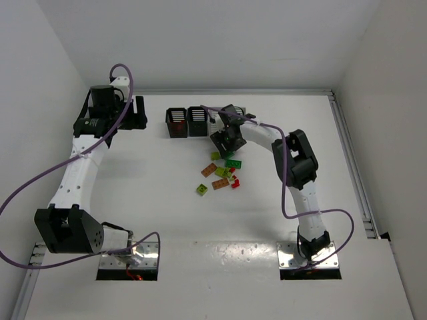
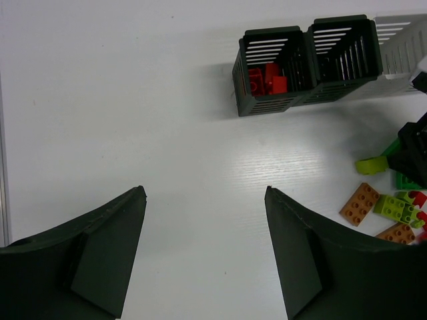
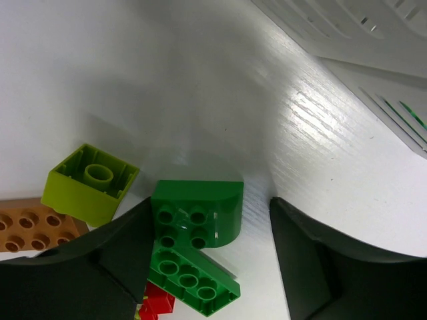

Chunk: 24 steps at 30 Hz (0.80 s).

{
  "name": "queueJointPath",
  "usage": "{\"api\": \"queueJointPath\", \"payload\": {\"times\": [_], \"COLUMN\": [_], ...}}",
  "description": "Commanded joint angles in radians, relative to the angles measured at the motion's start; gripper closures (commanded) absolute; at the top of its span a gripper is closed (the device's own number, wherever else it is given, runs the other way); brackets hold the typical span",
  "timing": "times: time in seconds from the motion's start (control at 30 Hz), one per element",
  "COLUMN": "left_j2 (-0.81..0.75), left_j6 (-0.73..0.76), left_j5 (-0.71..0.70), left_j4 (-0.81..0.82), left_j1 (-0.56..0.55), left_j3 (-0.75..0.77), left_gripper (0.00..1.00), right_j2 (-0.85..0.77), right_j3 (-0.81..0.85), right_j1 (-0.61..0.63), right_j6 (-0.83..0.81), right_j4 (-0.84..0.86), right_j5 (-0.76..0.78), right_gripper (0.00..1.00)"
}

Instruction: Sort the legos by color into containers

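Observation:
The loose legos (image 1: 223,175) lie in a small pile mid-table, in front of the containers. My right gripper (image 3: 210,203) is open and low over the pile. A green brick with one rounded side (image 3: 197,213) sits between its fingers. The left finger (image 3: 127,240) touches that brick and the right finger (image 3: 300,247) stands apart from it. A long green brick (image 3: 193,280), an upturned yellow-green brick (image 3: 90,183), an orange plate (image 3: 33,230) and a red piece (image 3: 157,303) lie beside it. My left gripper (image 2: 205,191) is open over bare table, left of the bins.
Two black bins stand side by side: one (image 2: 267,107) holds red bricks, the other (image 2: 343,53) shows nothing inside. A white bin (image 2: 400,43) adjoins them on the right. A lone yellow-green brick (image 1: 201,190) lies nearest my bases. Walls close the table's back and sides.

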Motion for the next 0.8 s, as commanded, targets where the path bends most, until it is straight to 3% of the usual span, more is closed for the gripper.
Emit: {"api": "queueJointPath", "payload": {"times": [0.0,0.17,0.2,0.43,0.57,0.77], "left_j2": [0.000,0.009,0.009,0.009,0.009,0.009], "left_j6": [-0.007,-0.007,-0.007,-0.007,-0.007,-0.007], "left_j5": [0.013,0.013,0.013,0.013,0.022,0.031], "left_j4": [0.033,0.042,0.042,0.052,0.061,0.070], "left_j1": [0.012,0.012,0.012,0.012,0.012,0.012], "left_j3": [-0.001,-0.001,-0.001,-0.010,-0.019,-0.019], "left_gripper": [0.22,0.22,0.22,0.22,0.22,0.22], "right_j2": [0.035,0.023,0.007,-0.169,-0.293,-0.329], "right_j3": [0.024,0.000,-0.014,-0.108,-0.102,0.043], "right_j1": [0.011,0.011,0.011,0.011,0.011,-0.008], "right_j6": [0.019,0.019,0.019,0.019,0.019,0.028], "right_j4": [0.013,0.013,0.003,0.003,-0.015,-0.082], "right_j5": [-0.001,-0.010,-0.010,-0.060,-0.102,-0.102], "right_gripper": [0.36,0.54,0.62,0.78,0.78,0.80]}}
